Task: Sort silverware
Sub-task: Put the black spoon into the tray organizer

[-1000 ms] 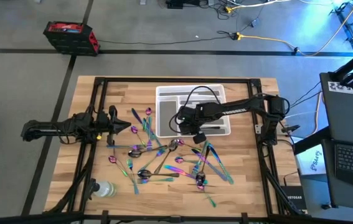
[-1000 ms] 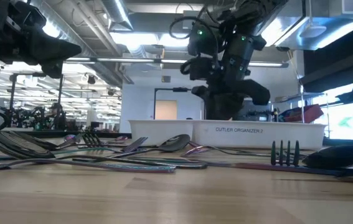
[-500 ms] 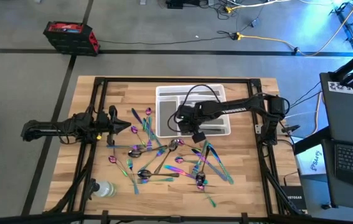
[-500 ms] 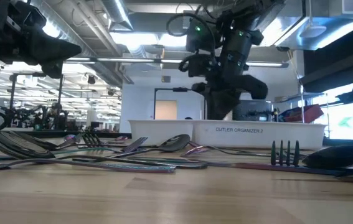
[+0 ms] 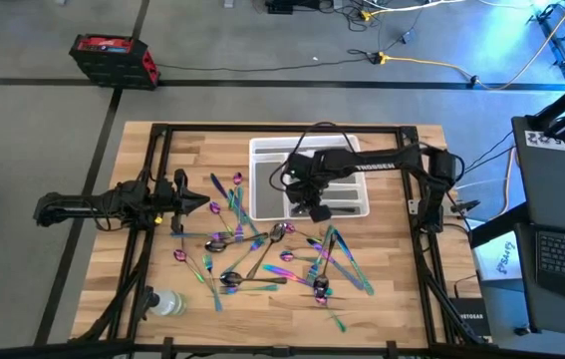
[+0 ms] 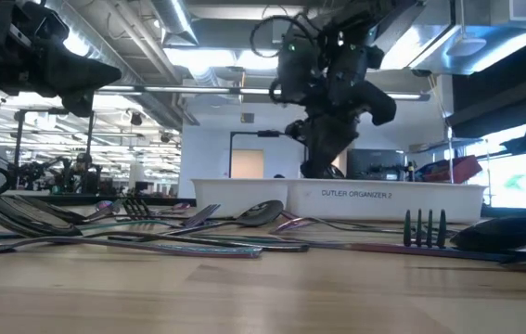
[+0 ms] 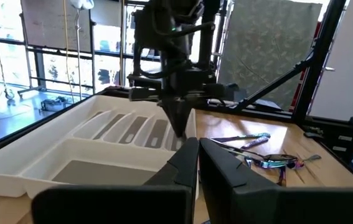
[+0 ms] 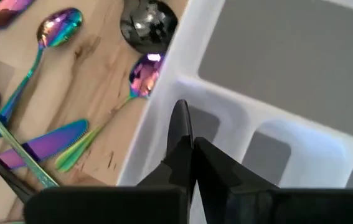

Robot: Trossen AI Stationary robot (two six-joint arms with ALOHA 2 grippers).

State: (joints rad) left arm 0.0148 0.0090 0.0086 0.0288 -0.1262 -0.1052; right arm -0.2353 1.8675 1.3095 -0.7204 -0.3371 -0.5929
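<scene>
Overhead, the right gripper [image 5: 300,196] hangs jaws shut and empty above the tray [image 5: 262,150], silverware [image 5: 262,254] scattered just beside it.

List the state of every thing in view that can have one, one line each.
Right pincer: shut, empty, over the tray's near edge.
Left pincer: shut, empty, waiting at table's left.
White tray: a dark utensil visible in its front compartment.
Silverware: scattered loose on the table.
Clear bottle: lying on its side.

The silverware [image 5: 262,254] lies scattered flat across the wooden table in front of the white tray: slim iridescent forks, spoons and knives in blue, purple, pink and teal, many crossing or overlapping. One purple spoon [image 8: 144,73] rests just beside the tray's wall.
</scene>
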